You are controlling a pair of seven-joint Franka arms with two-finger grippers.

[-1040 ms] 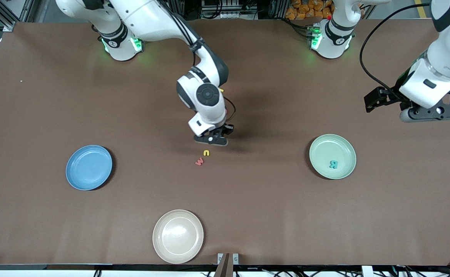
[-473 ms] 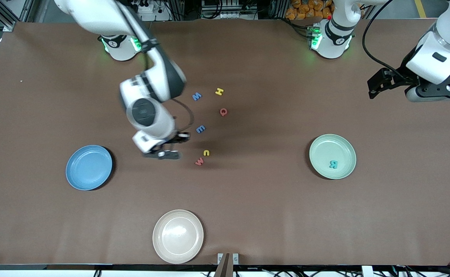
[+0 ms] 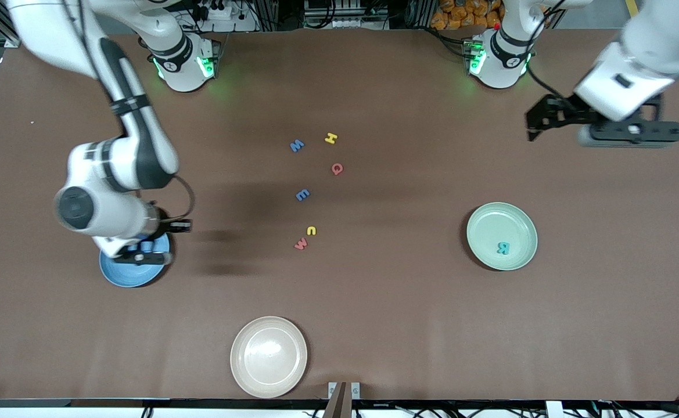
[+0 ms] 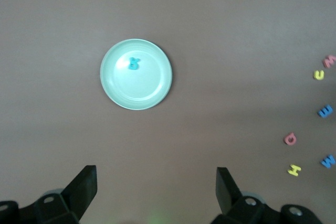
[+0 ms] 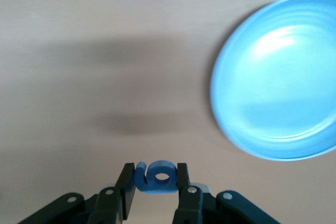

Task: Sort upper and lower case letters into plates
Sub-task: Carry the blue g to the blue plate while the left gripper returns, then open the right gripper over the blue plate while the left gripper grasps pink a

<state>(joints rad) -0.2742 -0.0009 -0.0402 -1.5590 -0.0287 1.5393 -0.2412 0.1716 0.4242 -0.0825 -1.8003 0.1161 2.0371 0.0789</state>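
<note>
The right gripper (image 3: 137, 255) has swung away from the middle of the table, where it hung over the letters a second ago, and is now over the blue plate (image 3: 119, 275) toward the right arm's end. It carries a blue letter (image 5: 156, 177), pinched between its fingers (image 5: 127, 179); the wrist view shows a rounded piece with a hole, but which letter it is I cannot tell. In that same view the blue plate (image 5: 278, 80) lies just beside the held letter, with nothing in it.

The left gripper (image 3: 629, 129) has drifted too, up toward the edge where the bases stand, and it hangs over bare table at the left arm's end, fingers (image 4: 84, 187) spread wide, nothing between them. That arm is still moving.

Under its camera sits the green plate (image 4: 157, 85), and in the front view that plate (image 3: 516, 217) holds a teal R (image 3: 502, 248).

Six letters lie loose mid-table. A blue M (image 3: 297, 145) and a yellow H (image 3: 331, 138) are closest to the base edge, near each other. A red Q (image 3: 337, 169) lies a little nearer the camera, then a blue E (image 3: 303, 195). Nearest the camera of the group are a yellow u (image 3: 311, 230) and a red w (image 3: 301, 244), just beside each other.

A cream plate (image 3: 240, 371) sits at the camera-side edge, empty, well apart from both grippers.
</note>
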